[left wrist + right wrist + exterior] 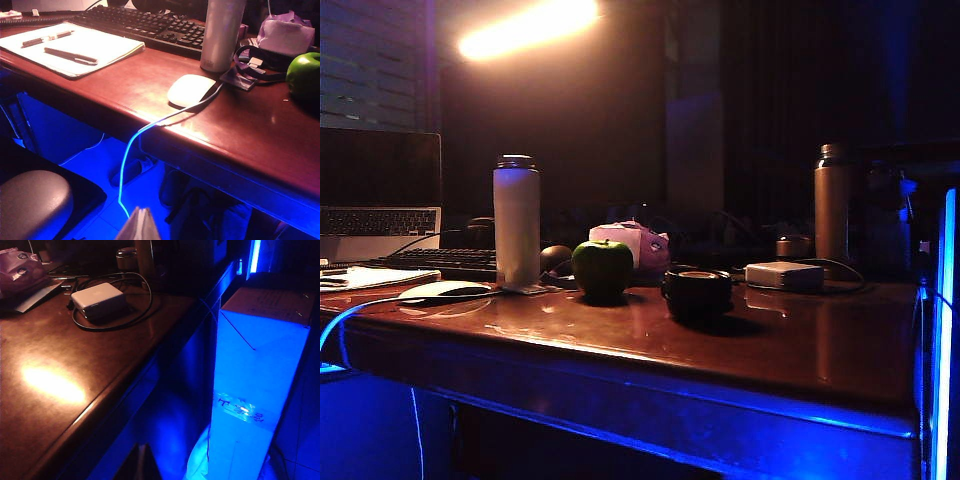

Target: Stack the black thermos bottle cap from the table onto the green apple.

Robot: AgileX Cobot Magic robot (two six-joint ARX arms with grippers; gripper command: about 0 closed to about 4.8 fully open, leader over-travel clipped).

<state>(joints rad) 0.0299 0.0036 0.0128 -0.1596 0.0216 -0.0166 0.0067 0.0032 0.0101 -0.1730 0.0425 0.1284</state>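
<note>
Room: dark, with blue light under and around the desk and one warm glow high on the back wall.
Surface: a glossy wooden desk (790,345), crowded along the back and bare toward the front edge, which leaves working room.
Cap: the black cap (697,287) sits flat on the desk with its pale ring up, so it looks easy to take from above.
Apple: the green apple (603,267) stands stem up just to the left of the cap, not touching it; nothing is stacked yet.
Nearby: a white bottle (516,220) behind and left of the apple, a pink bundle (633,243) behind it, a white mouse (190,90) and a white box (97,299) ringed by its cable.
Left gripper: left gripper (138,225) hangs a little above and out from the desk's front edge; its jaws are shut.
Right gripper: right gripper (141,463) also waits above the edge, jaws clenched on nothing.
</note>
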